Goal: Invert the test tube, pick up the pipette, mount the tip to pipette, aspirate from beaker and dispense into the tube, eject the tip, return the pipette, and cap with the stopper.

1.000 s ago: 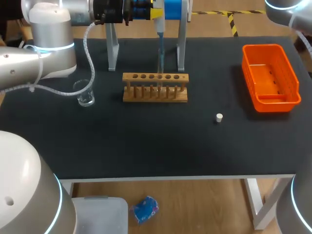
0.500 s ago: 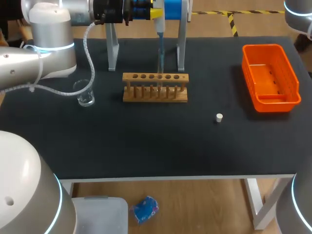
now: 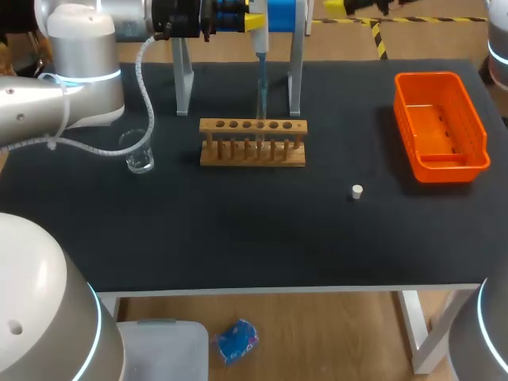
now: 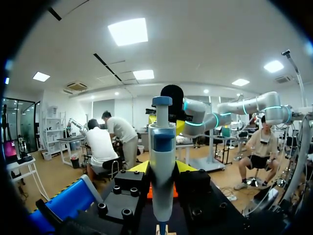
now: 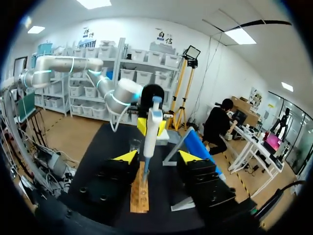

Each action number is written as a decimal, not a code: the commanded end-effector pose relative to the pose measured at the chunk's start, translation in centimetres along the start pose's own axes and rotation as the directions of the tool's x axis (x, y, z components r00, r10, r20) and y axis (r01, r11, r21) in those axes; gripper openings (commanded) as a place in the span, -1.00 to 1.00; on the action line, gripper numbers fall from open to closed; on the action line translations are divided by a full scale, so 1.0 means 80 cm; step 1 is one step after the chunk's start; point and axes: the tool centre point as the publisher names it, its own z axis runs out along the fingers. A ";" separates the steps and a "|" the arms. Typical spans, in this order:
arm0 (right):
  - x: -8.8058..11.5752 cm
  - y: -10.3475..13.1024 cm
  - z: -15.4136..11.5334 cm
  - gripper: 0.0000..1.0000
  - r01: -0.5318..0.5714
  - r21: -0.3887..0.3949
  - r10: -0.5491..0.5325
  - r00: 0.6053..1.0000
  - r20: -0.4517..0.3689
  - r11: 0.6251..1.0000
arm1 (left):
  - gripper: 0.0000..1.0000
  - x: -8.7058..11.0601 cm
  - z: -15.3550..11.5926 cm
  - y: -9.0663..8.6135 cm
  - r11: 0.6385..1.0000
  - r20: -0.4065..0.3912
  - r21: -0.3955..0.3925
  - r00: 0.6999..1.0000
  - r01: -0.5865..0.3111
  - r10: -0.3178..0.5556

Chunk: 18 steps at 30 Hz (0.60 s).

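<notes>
Pipette [image 3: 260, 57] top cropped, tip [image 3: 259, 107] — faint

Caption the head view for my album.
Left gripper holds a blue-and-white plastic pipette upright above a wooden test-tube rack.

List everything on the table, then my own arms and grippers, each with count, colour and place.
table: 1, black, under all the rest
rack: 1, wooden, mid-table toward the back
stand: 1, pale posts with a blue top, just behind the rack
pipette: 1, white and blue, upright over the rack
beaker: 1, clear, left of the rack
stopper: 1, white, alone, in front of and to the right of the rack
basket: 1, orange, at the table's right side
left arm: 1, silver, back left corner
right arm: 1, silver, back right corner
left gripper: 1, black with yellow tips, shut on the pipette
right gripper: 1, black with yellow tips, open, holds nothing
</notes>
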 end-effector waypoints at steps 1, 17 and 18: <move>0.019 -0.032 -0.003 1.00 0.064 0.004 -0.064 0.996 0.056 0.998 | -1.00 0.000 0.000 -0.001 1.000 -0.001 -0.002 1.000 0.001 -0.001; 0.053 -0.144 0.047 1.00 0.051 -0.060 -0.052 0.999 -0.010 0.997 | -1.00 0.000 0.000 -0.001 1.000 -0.001 -0.002 1.000 0.001 -0.001; 0.055 -0.149 0.051 1.00 0.046 -0.061 -0.047 0.999 -0.012 0.997 | -1.00 0.000 0.000 -0.001 1.000 -0.001 -0.002 1.000 0.001 -0.001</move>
